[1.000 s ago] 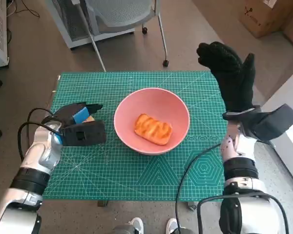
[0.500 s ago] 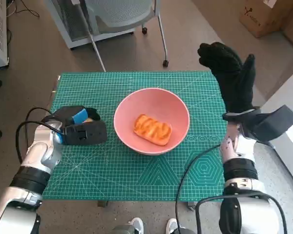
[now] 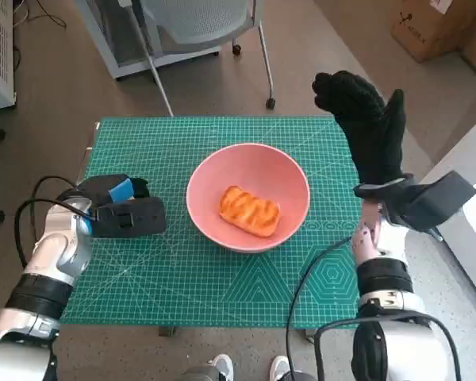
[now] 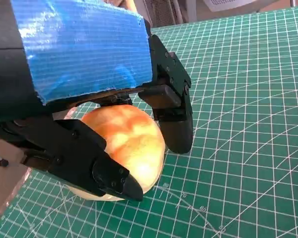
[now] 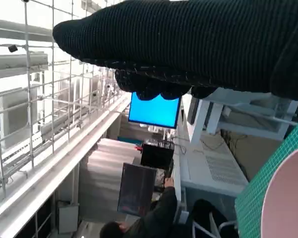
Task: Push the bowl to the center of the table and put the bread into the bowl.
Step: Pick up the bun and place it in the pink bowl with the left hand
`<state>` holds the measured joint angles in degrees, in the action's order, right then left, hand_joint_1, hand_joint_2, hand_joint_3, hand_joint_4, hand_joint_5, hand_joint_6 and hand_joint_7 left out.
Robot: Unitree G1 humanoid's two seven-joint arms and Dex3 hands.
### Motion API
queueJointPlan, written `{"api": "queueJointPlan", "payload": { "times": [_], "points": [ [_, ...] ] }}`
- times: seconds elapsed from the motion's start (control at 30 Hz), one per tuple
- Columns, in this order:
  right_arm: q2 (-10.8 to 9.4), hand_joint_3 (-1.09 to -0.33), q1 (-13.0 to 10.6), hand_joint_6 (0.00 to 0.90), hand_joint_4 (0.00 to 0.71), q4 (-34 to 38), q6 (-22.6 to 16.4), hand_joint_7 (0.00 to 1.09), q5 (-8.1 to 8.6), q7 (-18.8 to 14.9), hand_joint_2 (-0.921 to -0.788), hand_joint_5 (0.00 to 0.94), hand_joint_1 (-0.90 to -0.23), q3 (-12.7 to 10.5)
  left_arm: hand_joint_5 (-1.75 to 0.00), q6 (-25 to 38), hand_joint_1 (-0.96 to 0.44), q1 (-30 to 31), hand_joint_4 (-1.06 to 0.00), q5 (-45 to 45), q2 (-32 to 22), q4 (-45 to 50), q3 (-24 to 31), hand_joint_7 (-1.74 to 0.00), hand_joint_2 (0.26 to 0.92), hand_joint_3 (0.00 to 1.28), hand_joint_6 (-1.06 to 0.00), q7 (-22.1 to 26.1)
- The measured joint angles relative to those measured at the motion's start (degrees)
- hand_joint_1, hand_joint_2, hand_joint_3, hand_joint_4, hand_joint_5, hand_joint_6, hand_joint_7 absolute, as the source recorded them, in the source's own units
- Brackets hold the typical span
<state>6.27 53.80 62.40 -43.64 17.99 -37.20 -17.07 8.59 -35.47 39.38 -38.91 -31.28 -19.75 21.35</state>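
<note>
A pink bowl (image 3: 214,171) stands in the middle of the green cutting mat (image 3: 222,294). A golden oblong bread (image 3: 248,211) lies inside it. My left hand (image 3: 119,208) rests low on the mat left of the bowl, apart from it. In the left wrist view that hand (image 4: 79,54) holds a round orange-yellow bun (image 4: 124,144), with black fingers (image 4: 176,119) curled over one side and another below; the head view hides the bun. My gloved right hand (image 3: 369,131) is raised above the table's right edge, fingers spread, holding nothing. The right wrist view shows the glove (image 5: 188,44) and the bowl's rim (image 5: 288,198).
A grey wheeled chair (image 3: 198,24) stands beyond the table's far edge, a cardboard box (image 3: 428,28) at the far right. A person's feet (image 3: 222,369) show at the near edge. A person (image 5: 154,213) sits far off in the right wrist view.
My left hand has drawn left, away from the bowl, with its fingers pulled in; the bun that peeked out beside them is now covered. The right hand shifted slightly left.
</note>
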Motion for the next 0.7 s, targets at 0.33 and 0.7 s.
{"api": "queueJointPlan", "payload": {
  "times": [0.33, 0.7],
  "points": [
    [0.00, -0.617, 0.03, 0.538, 0.420, -0.01, 0.20, 0.00, 0.29, -0.92, -0.921, 0.000, -0.550, -0.27, -1.21, 4.94, 0.00, 1.84, -0.66, -1.59, -2.60, 17.06, 5.55, -1.15, 0.920, 0.08, -0.63, 3.95],
    [0.00, -0.616, 0.04, 0.538, 0.419, 0.03, 0.42, 0.00, 0.35, -1.44, -0.921, 0.000, -0.567, -0.55, -1.10, 1.98, 0.00, 1.55, -0.72, -5.49, -1.42, 36.46, 11.48, -1.15, 0.920, 0.03, -0.67, 3.16]
  ]
}}
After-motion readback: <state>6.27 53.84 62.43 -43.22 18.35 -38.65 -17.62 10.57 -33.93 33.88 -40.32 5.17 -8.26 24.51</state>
